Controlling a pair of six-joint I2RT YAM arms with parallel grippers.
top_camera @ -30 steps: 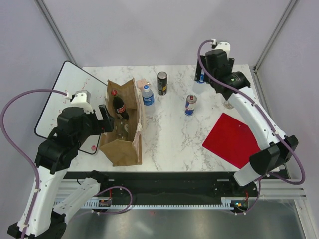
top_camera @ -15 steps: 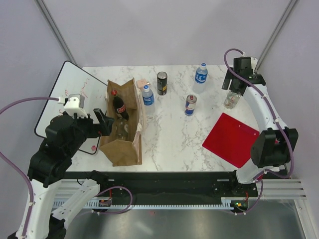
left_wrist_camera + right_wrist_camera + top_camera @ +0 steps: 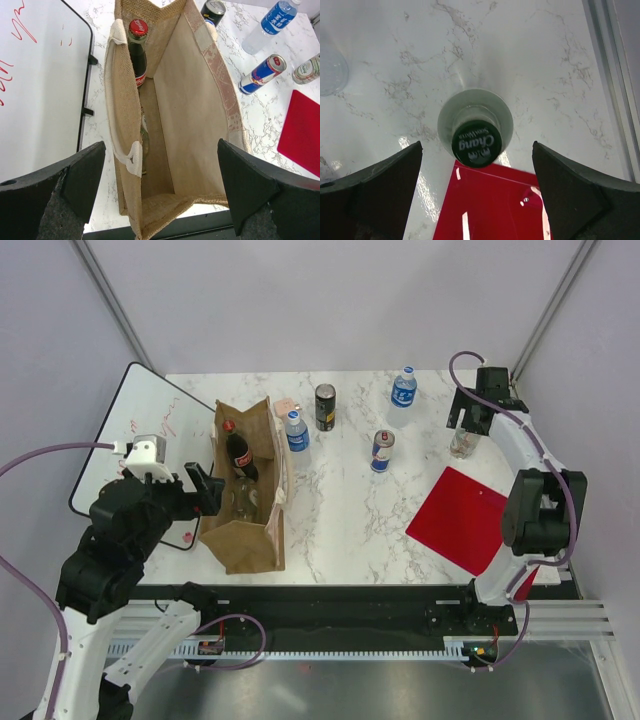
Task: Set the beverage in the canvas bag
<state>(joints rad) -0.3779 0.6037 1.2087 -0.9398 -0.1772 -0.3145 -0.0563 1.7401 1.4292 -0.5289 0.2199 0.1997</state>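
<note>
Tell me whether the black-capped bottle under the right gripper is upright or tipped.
Upright. The right wrist view looks down on the bottle, its black cap appearing off-centre over the round clear shoulder.

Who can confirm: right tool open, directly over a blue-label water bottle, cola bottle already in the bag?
Wrong bottle: the open right tool is directly over the black-capped Chang bottle, as the right wrist view shows. The cola bottle is in the canvas bag.

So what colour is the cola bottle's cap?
Red cap; the left wrist view shows it best.
</note>
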